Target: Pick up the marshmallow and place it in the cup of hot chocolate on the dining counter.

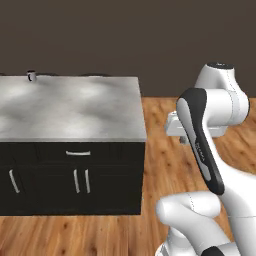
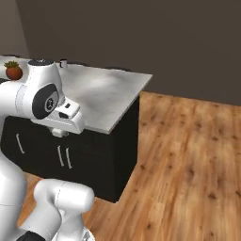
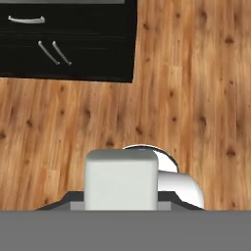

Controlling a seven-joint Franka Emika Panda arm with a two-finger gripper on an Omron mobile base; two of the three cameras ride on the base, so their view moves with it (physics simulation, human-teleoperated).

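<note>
A white soft block, the marshmallow [image 3: 121, 179], sits close before the hand camera and hides the fingertips; my gripper [image 2: 57, 133] is shut on it. The hand hangs over the wooden floor, off the near right corner of the dining counter [image 1: 75, 107], and points down. The cup of hot chocolate [image 1: 31, 76] is a small grey cylinder at the far left back edge of the marbled top, also seen as the cup [image 2: 63, 63] beyond my arm. The gripper is far from the cup.
The counter's black base has drawers and doors with silver handles [image 1: 78, 153]. A pineapple stands on the counter's far left. Wooden floor [image 2: 188, 155] stretches to the right of the counter, with a dark wall behind.
</note>
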